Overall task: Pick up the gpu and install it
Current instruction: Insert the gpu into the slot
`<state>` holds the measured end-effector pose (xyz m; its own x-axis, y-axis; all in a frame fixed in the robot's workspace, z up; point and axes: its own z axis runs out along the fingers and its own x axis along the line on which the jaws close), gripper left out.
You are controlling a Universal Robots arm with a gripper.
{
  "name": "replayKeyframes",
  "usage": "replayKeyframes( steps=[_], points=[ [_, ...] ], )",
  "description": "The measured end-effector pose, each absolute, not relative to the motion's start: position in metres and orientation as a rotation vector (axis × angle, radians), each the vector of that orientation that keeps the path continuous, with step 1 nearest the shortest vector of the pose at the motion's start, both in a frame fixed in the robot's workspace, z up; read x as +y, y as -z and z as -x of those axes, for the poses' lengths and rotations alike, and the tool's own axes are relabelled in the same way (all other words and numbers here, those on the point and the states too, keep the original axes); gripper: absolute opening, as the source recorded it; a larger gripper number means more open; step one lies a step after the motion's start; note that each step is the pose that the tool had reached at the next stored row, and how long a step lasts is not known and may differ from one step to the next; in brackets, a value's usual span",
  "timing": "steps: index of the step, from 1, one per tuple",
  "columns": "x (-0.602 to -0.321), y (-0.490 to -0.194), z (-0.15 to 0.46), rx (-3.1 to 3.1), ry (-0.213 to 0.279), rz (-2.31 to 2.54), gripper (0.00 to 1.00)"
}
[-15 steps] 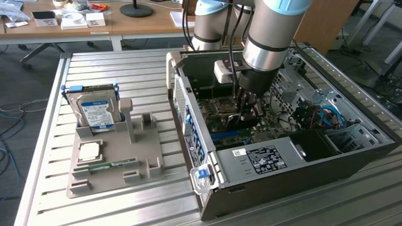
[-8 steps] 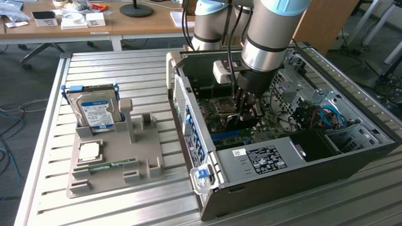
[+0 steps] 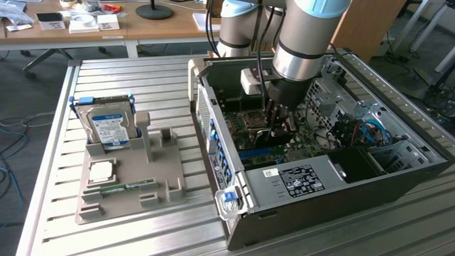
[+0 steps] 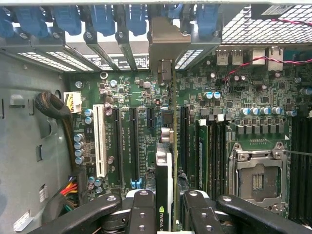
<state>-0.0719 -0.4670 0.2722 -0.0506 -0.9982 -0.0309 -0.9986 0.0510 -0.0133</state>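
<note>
1 arm [image 3: 307, 37] in sight, last segment close to vertical, tool end down. Dark wrist [image 3: 284, 95] sits under a silver collar, with a cable running alongside. The gripper [image 3: 279, 124] points straight down. Wrist view: gripper [image 4: 168, 207] with 2 black fingers [image 4: 141, 209] drawn close, pinching the gpu [image 4: 165, 170] edge-on between them. Outer links splay to either side.

Exterior view is bright, soft daylight-ish, no hard shadows anywhere. The table [image 3: 135, 80] slats go pale, almost washed out toward the upper left, and there's a sheen running down the arm [image 3: 307, 53]. Inside the case [image 3: 341, 208] it's way darker, kinda murky under the arm. Wrist view is evenly lit across the motherboard [image 4: 146, 126]. Light glows through the vents [image 4: 258, 24], and the gripper [image 4: 171, 209] fingers [image 4: 141, 214] look dark with tiny glints on the screws [image 4: 142, 197].
</note>
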Motion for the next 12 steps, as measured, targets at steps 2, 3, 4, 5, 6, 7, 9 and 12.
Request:
replayKeyframes(
  steps=[2,3,4,5,6,7,9,12],
  points=[
    [-0.4669,-0.2715,0.0720,2.254,-0.018,2.142,0.27],
    [-0.4669,-0.2710,0.0723,2.254,-0.018,2.142,0.27],
    [-0.4670,-0.2706,0.0726,2.254,-0.018,2.142,0.27],
    [-0.4670,-0.2705,0.0727,2.255,-0.018,2.142,0.27],
    [-0.4670,-0.2704,0.0728,2.254,-0.018,2.143,0.27],
    [-0.4669,-0.2702,0.0730,2.254,-0.018,2.142,0.27],
    [-0.4669,-0.2700,0.0732,2.254,-0.018,2.143,0.27],
    [-0.4668,-0.2697,0.0746,2.254,-0.018,2.142,0.27]
  ],
)
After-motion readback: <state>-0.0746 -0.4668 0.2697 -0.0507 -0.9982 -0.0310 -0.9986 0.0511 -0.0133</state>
